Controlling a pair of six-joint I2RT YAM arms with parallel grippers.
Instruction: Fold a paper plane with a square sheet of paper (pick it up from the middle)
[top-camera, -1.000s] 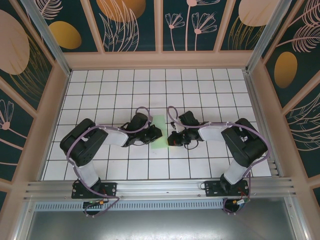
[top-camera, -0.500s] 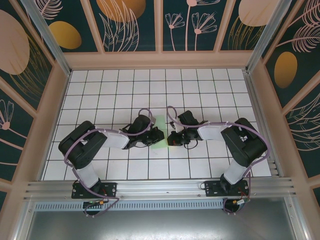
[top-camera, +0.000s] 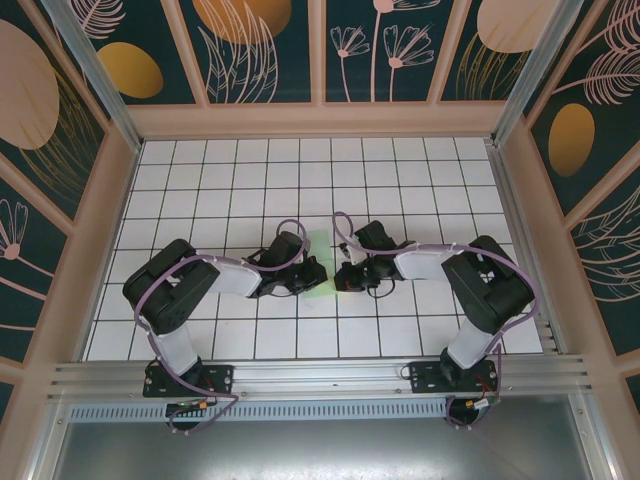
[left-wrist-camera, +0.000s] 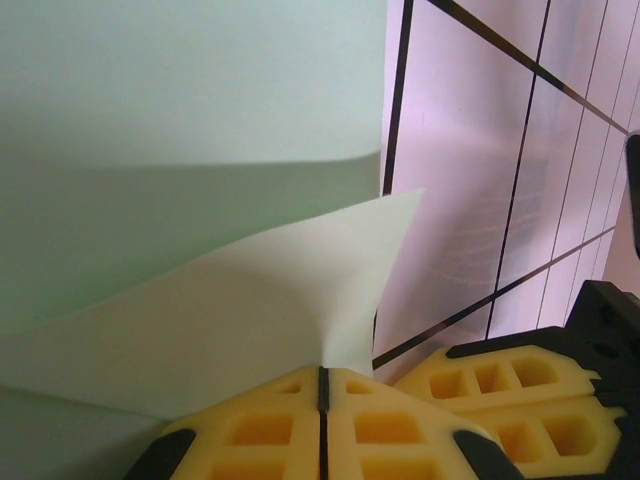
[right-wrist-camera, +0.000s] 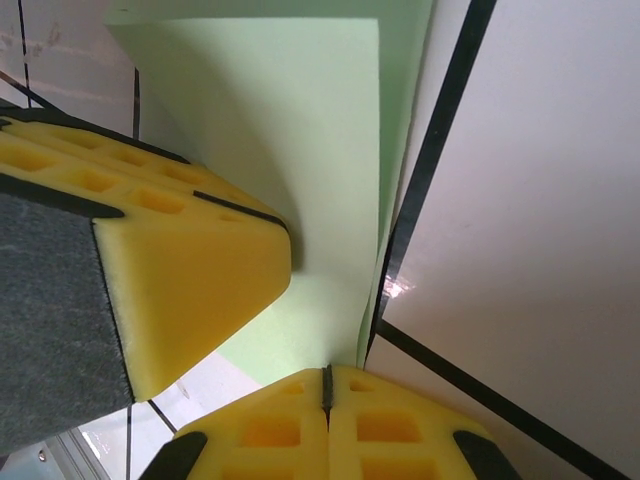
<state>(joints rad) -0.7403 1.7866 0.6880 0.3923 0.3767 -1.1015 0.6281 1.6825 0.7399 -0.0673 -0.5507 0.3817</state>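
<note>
The square sheet of paper (top-camera: 319, 262), pale mint green, lies mid-table between my two grippers, which nearly meet over it. In the left wrist view the paper (left-wrist-camera: 190, 150) curls up off the tiles, and a raised fold runs into the seam of my left gripper (left-wrist-camera: 322, 372), which is shut on it. In the right wrist view the paper (right-wrist-camera: 300, 130) has a doubled edge along a tile line, and its near end is pinched in my right gripper (right-wrist-camera: 326, 372), also shut. The left gripper's yellow pad (right-wrist-camera: 170, 260) presses on the sheet close by.
White tiles with dark grid lines (top-camera: 300, 180) cover the table, with free room behind and to both sides of the grippers. Patterned walls (top-camera: 320, 60) enclose it on three sides. An aluminium rail (top-camera: 320, 375) runs along the near edge by the arm bases.
My left gripper has slid a little to the right over the paper and shut its jaws on a raised fold. Less green shows from above. The right gripper has stayed put.
</note>
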